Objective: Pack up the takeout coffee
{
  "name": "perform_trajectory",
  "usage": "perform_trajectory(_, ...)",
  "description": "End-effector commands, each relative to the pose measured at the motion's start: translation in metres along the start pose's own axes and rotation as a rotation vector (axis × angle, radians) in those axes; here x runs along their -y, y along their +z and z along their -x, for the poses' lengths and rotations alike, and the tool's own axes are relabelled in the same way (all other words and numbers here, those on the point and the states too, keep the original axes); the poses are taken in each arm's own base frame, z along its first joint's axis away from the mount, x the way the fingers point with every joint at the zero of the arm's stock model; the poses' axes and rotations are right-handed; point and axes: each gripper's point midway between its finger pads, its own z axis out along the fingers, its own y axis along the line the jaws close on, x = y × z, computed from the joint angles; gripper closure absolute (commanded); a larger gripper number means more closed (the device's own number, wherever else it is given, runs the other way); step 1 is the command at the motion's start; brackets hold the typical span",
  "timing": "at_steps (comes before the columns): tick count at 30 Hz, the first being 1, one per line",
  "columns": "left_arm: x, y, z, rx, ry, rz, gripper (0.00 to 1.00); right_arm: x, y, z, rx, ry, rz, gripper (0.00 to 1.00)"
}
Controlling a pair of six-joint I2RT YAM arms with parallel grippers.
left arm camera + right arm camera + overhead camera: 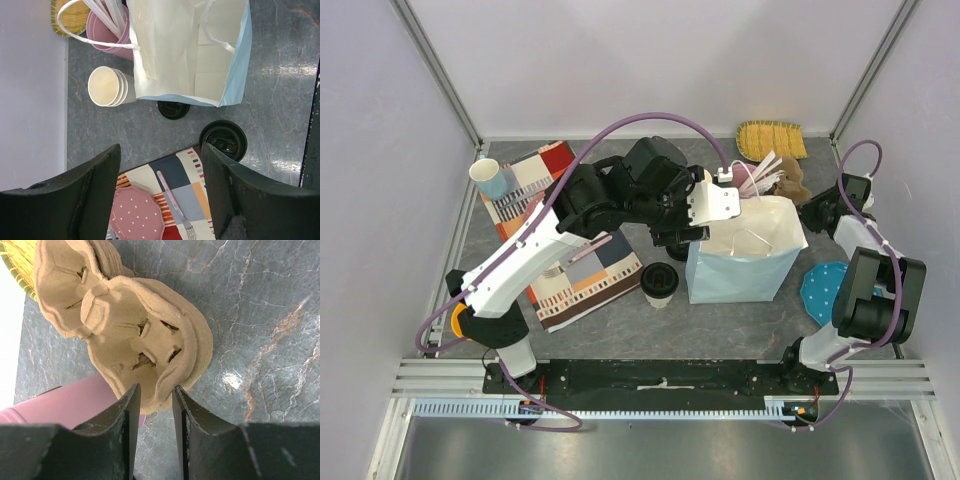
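The right gripper (154,412) pinches the rim of a brown pulp cup carrier (140,330), a grip only its wrist view reveals. The left gripper (160,192) hangs spread and empty above the patterned placemat (175,175). The takeout coffee (659,283) stands upright on the table, just left of the light-blue paper bag (740,272).

The paper bag (745,262) stands mid-table. Just left of the bag sits the takeout coffee (659,283), beside the placemat (565,232). Behind the bag stand the straw holder (107,31) and cup stack (107,86); right of it lies a plate (822,291).
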Motion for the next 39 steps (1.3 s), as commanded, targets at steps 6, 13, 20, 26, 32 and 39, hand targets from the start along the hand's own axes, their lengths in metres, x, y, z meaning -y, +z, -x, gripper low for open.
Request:
perform_trajectory(6,-0.006,-0.022,0.004,0.036,0.002,0.035,0.28,-0.016,-0.002,0.016,0.08,0.023,0.062,0.65)
perform_trajectory(13,-0.005,-0.024,0.003,0.033,0.004,0.032,0.28,-0.016,-0.003,0.017,0.097,0.052,0.073,0.75)
perform_trajectory(20,-0.005,-0.024,0.002,0.03,0.007,0.03,0.28,-0.015,-0.013,0.021,0.143,0.092,0.076,0.87)
perform_trajectory(26,-0.004,-0.025,0.001,0.025,0.011,0.026,0.28,-0.022,-0.026,0.031,0.186,0.111,0.097,1.0)
perform_trajectory(32,-0.004,-0.026,0.0,0.025,0.015,0.029,0.28,-0.038,-0.04,0.042,0.227,0.151,0.157,1.0)
perform_trajectory(39,-0.004,-0.028,0.0,0.026,0.018,0.027,0.28,-0.055,-0.067,0.062,0.315,0.135,0.211,1.0)
